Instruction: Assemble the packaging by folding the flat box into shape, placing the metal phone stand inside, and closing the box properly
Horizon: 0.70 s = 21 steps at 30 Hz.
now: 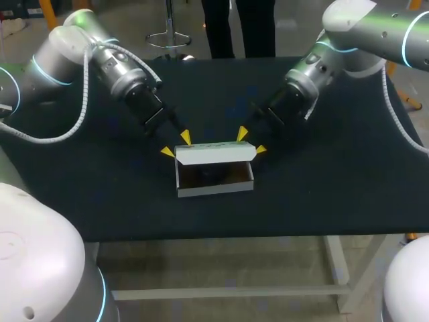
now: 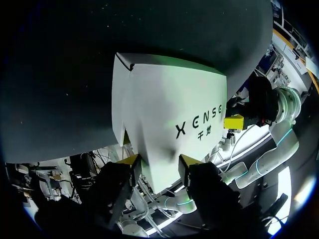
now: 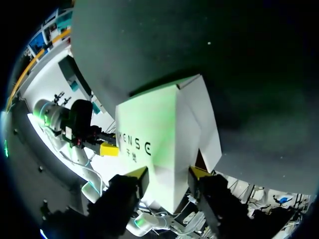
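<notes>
Black table (image 1: 335,194): left gripper (image 1: 176,145) and right gripper (image 1: 251,141) each clamp a box (image 1: 214,154) end (lid up), so fold evenly together.

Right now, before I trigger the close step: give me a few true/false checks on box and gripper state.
1. The box is folded into shape, with its walls up. True.
2. The lid is shut down over the box. False: it stands up along the far side and the inside is open.
3. The left gripper and the right gripper sit at opposite ends of the lid. True.
4. The box's inside is bare white. False: a dark thing lies in it, though what it is cannot be made out.
</notes>
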{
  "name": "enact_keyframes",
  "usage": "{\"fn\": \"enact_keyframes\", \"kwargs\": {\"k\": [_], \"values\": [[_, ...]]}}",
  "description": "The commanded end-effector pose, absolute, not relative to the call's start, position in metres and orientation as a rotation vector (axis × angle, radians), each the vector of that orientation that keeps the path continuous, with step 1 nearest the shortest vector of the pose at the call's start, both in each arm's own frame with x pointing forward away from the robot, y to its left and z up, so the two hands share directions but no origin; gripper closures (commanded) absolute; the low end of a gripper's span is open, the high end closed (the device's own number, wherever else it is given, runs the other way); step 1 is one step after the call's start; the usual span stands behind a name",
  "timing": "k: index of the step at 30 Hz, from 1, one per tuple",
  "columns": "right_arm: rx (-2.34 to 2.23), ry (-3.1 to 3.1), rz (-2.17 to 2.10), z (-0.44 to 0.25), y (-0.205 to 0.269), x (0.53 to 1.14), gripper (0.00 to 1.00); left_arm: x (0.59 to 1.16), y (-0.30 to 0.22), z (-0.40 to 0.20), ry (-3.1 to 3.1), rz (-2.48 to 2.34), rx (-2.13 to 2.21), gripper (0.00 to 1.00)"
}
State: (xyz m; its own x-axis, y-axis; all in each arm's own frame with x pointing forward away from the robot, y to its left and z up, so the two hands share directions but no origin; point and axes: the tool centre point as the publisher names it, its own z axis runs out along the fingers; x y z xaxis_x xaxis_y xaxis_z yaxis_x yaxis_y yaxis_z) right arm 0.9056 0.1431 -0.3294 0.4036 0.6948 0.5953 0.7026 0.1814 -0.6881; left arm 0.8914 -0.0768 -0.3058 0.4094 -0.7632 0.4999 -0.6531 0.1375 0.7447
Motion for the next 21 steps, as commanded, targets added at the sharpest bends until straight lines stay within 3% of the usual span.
{"fn": "enact_keyframes", "kwargs": {"k": [1,21], "values": [[-1.509,-1.298,0.005,-0.3299,0.1476,0.9108,0.45,0.8975,-0.0803,-0.3072,-1.289,-0.139,1.555,0.5],[-1.507,-1.295,0.013,-0.3291,0.1496,0.9138,0.46,0.8994,-0.0778,-0.3084,-1.252,-0.134,1.528,0.54]]}}
